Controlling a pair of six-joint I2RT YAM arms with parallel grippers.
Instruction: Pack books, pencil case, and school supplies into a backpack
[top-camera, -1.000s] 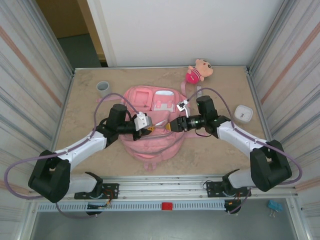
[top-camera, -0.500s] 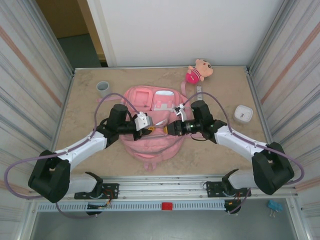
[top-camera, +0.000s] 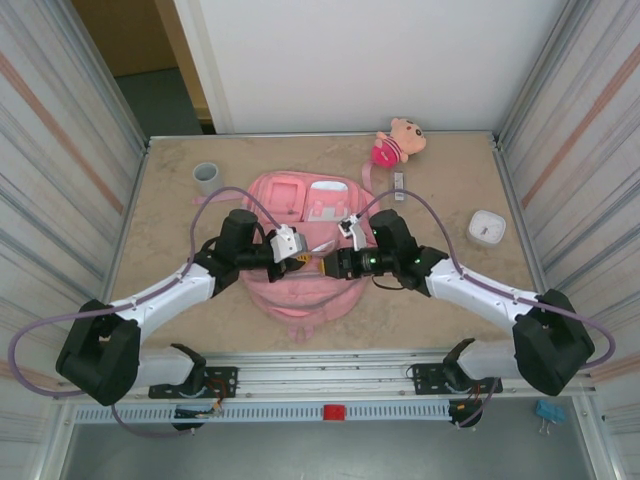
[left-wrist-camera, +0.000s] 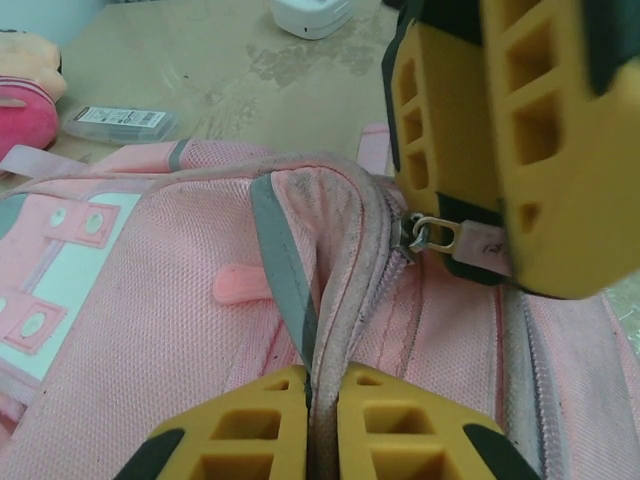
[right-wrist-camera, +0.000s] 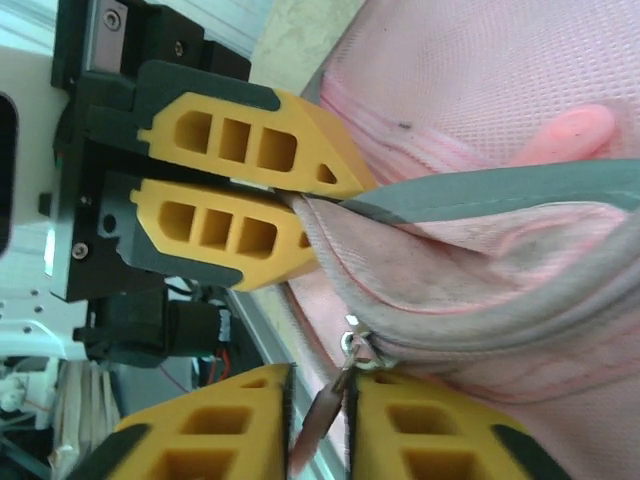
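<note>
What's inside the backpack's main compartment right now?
Nothing inside is visible. Pink fabric of the backpack covers the compartment. The left end effector pinches its grey-trimmed edge, and the right end effector has its open fingers around the zip pull beside the slider. Any contents are hidden.

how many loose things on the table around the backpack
4: grey cup back left, plush doll back right, small flat piece near it, white box right. More may be hidden.
</note>
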